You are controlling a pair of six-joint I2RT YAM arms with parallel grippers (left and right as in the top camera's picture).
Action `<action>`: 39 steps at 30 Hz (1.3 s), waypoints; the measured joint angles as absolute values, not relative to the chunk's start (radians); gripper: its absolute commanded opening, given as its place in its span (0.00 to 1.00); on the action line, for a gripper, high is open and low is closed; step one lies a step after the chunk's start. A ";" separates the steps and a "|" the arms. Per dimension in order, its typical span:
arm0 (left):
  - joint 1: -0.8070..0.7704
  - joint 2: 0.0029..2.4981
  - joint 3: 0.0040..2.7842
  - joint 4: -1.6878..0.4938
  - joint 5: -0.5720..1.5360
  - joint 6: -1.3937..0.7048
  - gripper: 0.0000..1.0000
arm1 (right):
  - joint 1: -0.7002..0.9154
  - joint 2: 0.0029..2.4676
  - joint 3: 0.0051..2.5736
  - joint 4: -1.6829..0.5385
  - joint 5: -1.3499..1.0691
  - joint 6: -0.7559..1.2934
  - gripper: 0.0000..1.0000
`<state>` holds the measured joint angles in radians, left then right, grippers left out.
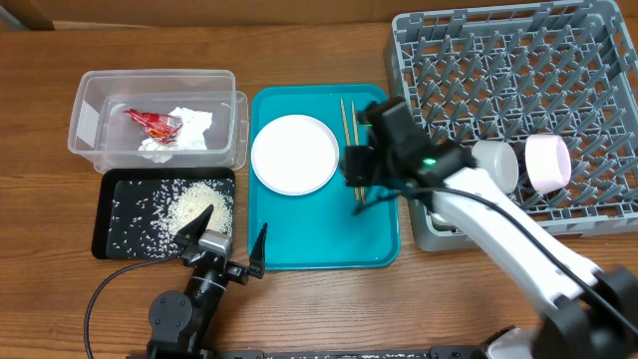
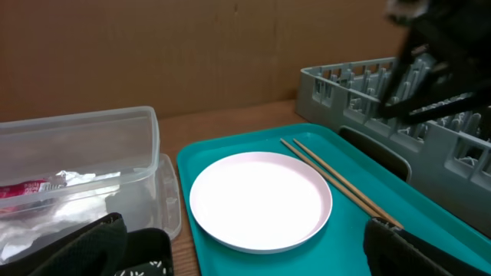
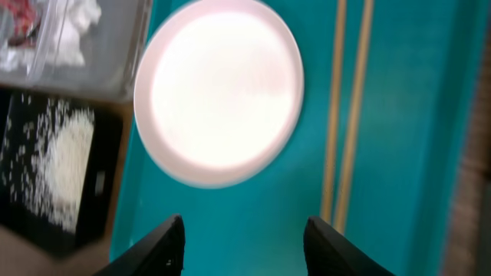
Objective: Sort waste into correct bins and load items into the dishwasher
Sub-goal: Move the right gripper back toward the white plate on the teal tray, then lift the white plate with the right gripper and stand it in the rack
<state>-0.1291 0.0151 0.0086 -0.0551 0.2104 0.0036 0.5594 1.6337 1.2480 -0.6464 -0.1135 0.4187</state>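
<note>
While the right gripper (image 3: 244, 222) hangs open over the teal tray (image 1: 319, 239), the chopsticks (image 1: 349, 125) lie just beside the plate (image 1: 294, 154), the arm (image 1: 498, 219) hiding their middle overhead. The left gripper (image 1: 231, 237), also open, is by the black tray (image 1: 100, 214) of rice (image 1: 189, 204). Packet (image 1: 152, 124) and napkin (image 1: 189, 128) lie in the tub (image 1: 90, 100).

dish rack (image 1: 518, 80) cropped, chopsticks (image 1: 348, 120) partly hidden

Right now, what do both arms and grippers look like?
The right arm has white links, a black wrist with a small green light, and a thin black cable along it. The left arm is black, with a silver block at its wrist and a looping black lead. The left gripper and right gripper have black tapered fingers.
</note>
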 measured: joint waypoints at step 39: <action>-0.129 0.015 0.009 -0.056 0.210 0.004 1.00 | 0.324 1.321 1.258 -0.549 0.638 0.305 0.04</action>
<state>-0.1291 0.0151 0.0086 -0.0555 0.2100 0.0040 0.3237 1.3209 1.2575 -0.5488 0.6380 0.3050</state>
